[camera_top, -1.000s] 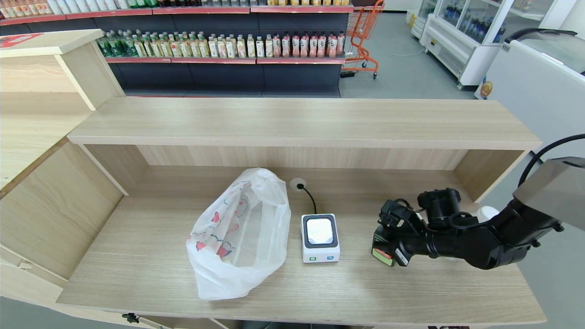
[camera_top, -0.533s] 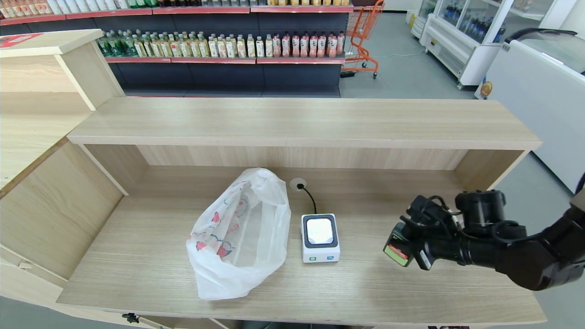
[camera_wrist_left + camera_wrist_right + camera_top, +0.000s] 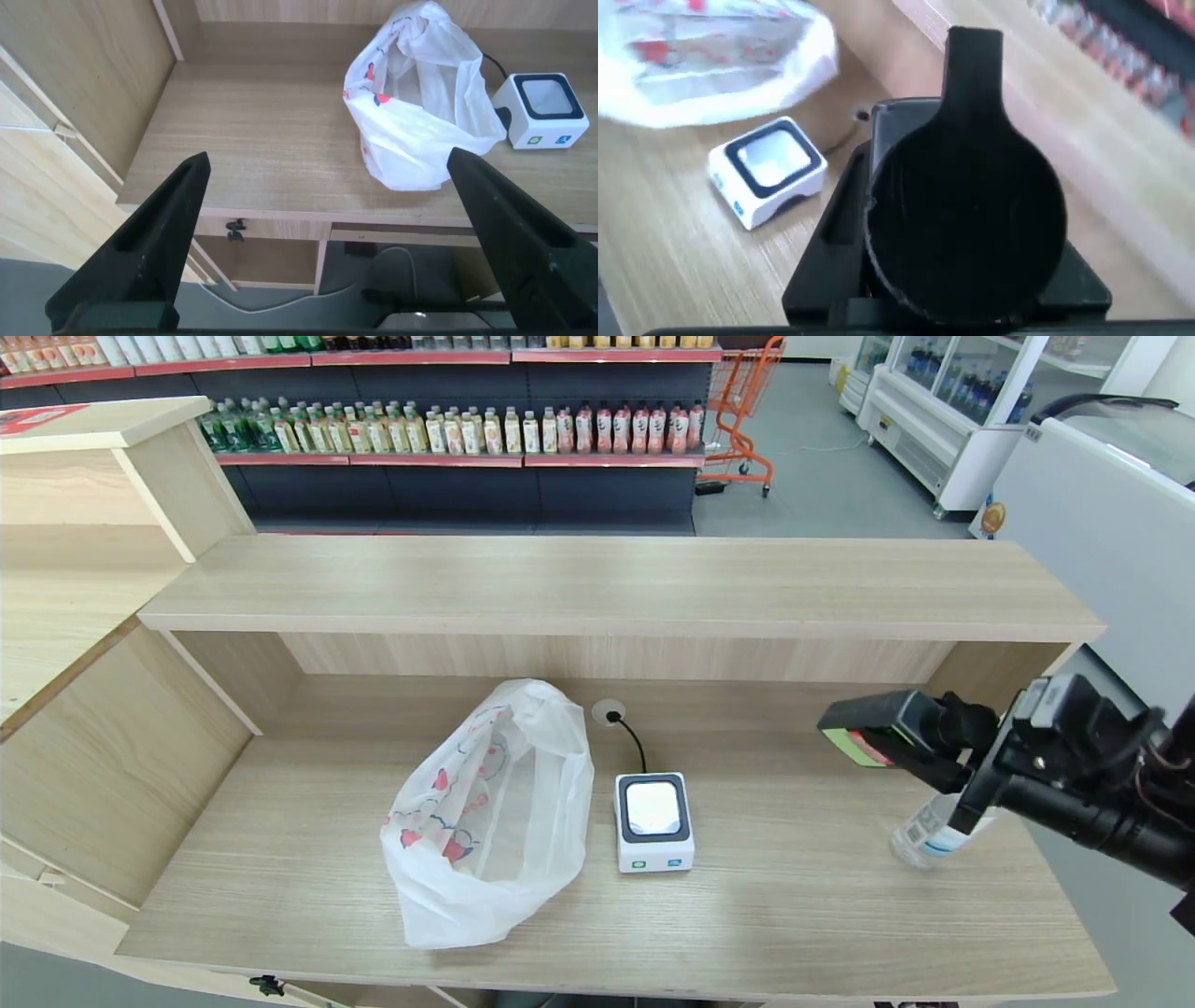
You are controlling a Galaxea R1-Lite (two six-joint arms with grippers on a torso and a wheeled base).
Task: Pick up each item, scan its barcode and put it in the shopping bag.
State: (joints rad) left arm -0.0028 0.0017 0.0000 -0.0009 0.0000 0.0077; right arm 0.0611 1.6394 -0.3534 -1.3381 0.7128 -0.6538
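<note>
Clear bottle [image 3: 924, 835] with a blue-marked label sits at the right end of the desk [image 3: 794, 915], well apart from the scanner [image 3: 653, 821]; its top is hidden. In the head view my right gripper [image 3: 887, 733] hangs just above it, with a dark block [image 3: 864, 728] with a green-and-red end at its front. It is partly closed, most likely on something. The right wrist view has that block dark and close, with the scanner and bag beyond. White scanner sits mid-desk, with the shopping bag [image 3: 485, 821] just beside it on the left, mouth open. The left wrist view gives me the left gripper [image 3: 327, 166]: jaws wide apart, nothing in them, off the desk's near left edge.
</note>
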